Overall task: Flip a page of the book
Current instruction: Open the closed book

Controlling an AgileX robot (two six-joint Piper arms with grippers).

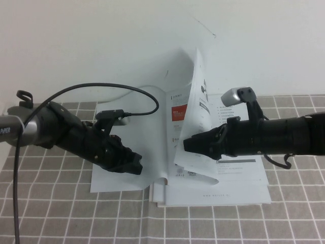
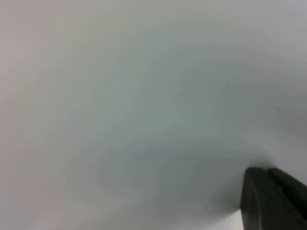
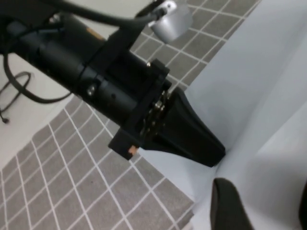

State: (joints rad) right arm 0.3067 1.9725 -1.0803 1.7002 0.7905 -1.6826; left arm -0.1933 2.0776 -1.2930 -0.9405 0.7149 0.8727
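The book [image 1: 238, 173] lies open on the table's middle. One printed page [image 1: 200, 86] stands lifted and curled above the spine. My left gripper [image 1: 136, 166] is shut and rests its tips on the white left page [image 1: 147, 107]; the left wrist view shows that page [image 2: 144, 96] filling the picture and the shut left gripper [image 2: 267, 175] on it. My right gripper [image 1: 186, 144] is open partway up the lifted page, which leans against it. In the right wrist view the right gripper [image 3: 266, 211] has only white paper [image 3: 268, 96] between its fingers [image 3: 230, 206], and the left gripper [image 3: 211, 148] lies just beyond.
A grey checked tablecloth [image 1: 61, 203] covers the table, with a white wall [image 1: 76, 40] behind. A black cable [image 1: 101, 87] arcs over the left arm. Plain white sheets [image 1: 162, 195] stick out under the book's front edge.
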